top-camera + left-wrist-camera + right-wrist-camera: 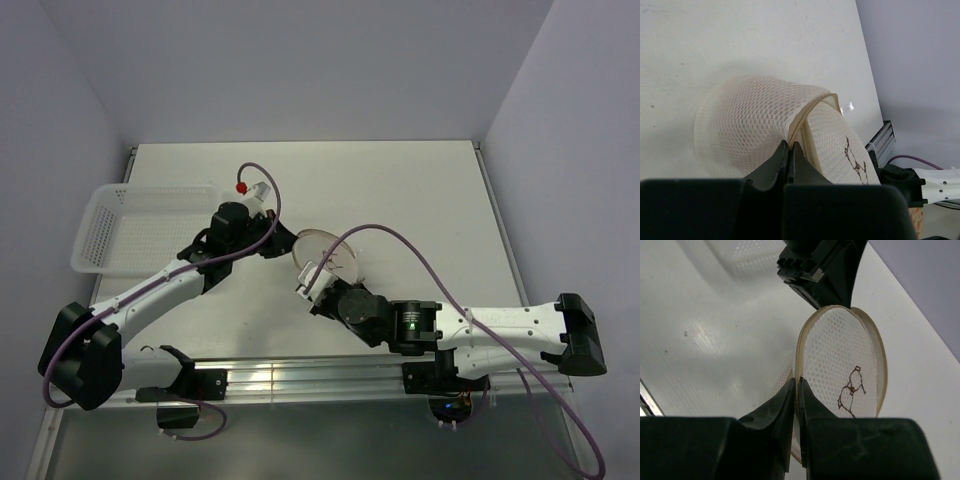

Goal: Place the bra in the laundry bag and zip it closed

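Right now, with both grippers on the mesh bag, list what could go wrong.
1. The left gripper and right gripper pinch only the laundry bag's thin rim; it may slip free.
2. The halves gape at the seam; a pull might widen it.
3. No bra shows; you may zip it empty.

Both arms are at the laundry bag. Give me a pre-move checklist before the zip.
1. Left gripper pinched shut on the laundry bag rim: ok.
2. Right gripper pinched shut on the same rim: ok.
3. Bra inside the bag: cannot tell, it shows in no view.
4. Zip closed: cannot tell, no puller visible.
5. Bag apart from the white basket: ok.
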Robot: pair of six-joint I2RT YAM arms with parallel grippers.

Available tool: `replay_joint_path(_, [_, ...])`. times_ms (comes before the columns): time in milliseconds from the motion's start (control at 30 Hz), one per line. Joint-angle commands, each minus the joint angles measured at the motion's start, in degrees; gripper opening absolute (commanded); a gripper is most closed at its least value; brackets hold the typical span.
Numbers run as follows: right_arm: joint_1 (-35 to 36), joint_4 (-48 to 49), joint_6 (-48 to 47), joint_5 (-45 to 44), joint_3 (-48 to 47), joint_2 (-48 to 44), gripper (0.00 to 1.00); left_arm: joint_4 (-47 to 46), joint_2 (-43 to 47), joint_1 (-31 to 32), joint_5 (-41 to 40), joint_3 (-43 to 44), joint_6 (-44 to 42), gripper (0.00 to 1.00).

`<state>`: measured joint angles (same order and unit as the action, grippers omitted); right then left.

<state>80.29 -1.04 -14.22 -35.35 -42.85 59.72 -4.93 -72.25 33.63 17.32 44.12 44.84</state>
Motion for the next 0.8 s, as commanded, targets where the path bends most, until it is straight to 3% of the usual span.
replay_joint_path(0, [0.1,-1.6,3.5,3.1,-1.4,2.2,0.14,-3.0,1.1,-0.3,1.8,0.5,0.8,0.0])
replay_joint_path(67, [0.0,-2.6,5.3,4.7,-2.5,4.0,0.31,-3.1,1.0,-0.3,1.6,0.0,0.5,0.0])
replay_joint_path(133, [-0.2,-4.8,7.0,5.8,-4.4,5.9,0.4,-4.0,1.4,-0.5,1.4,-1.1,0.7,0.0])
replay_joint_path(200, [-0.6,-6.6,9.4,6.8,-4.8,5.2,0.58,-4.4,1.1,-0.8,2.1,-1.2,0.7,0.0])
replay_joint_path(267, [-3.2,-8.4,12.5,9.0,-5.4,3.7,0.65,-3.7,0.8,-1.0,1.7,-1.0,-0.1,0.0])
replay_joint_path(400, [-9.8,-8.7,18.9,15.8,-5.3,-4.9,0.67,-5.1,0.9,-1.3,2.1,-1.5,0.4,0.0])
replay_joint_path(500, [-19.3,-7.0,24.7,23.6,-3.6,-9.2,0.69,-4.3,0.8,-1.4,1.6,-1.1,-0.5,0.0])
replay_joint_path(700, [-37.6,-8.3,30.5,33.8,-4.2,-5.5,0.73,-3.2,0.7,-1.5,-0.8,-0.1,-1.6,0.13])
replay_joint_path(767, [-40.6,-8.5,33.0,34.0,-3.7,-4.3,0.75,-3.4,1.0,-1.5,-1.5,-0.1,-1.5,0.24])
